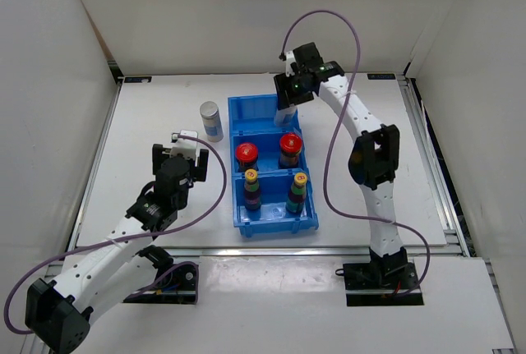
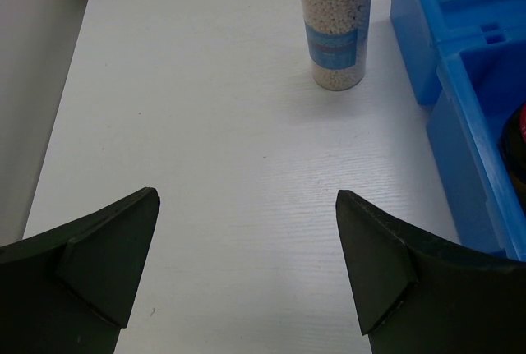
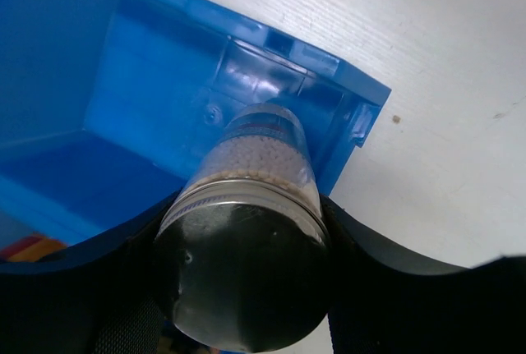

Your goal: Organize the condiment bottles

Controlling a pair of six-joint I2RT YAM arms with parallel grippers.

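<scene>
Blue plastic bin (image 1: pixel 251 120) sits in the middle of the table (image 1: pixel 164 108), 3 compartments running front to back. Near one has the yellow-capped bottles (image 1: pixel 251 188) upright side by side, and the middle one has the red-capped bottles (image 1: pixel 246 155), also upright. Right gripper (image 1: pixel 292 91) is over the far compartment's right corner, clamped on a pale silver-top bottle (image 3: pixel 255 231). Wrist cam shows its fingers (image 3: pixel 370 272) pressed vs the lid on both sides, w/ the bottle's lower end down inside the bin right by the corner wall. Can't tell if it's touching the bin floor tho. Second pale bottle (image 2: pixel 334 25) stands upright on the table just left of the bin, beside the far compartment. Left gripper (image 2: pixel 246 264) hangs over bare table on the near side of that bottle, well apart from it, jaws spread wide.
</scene>
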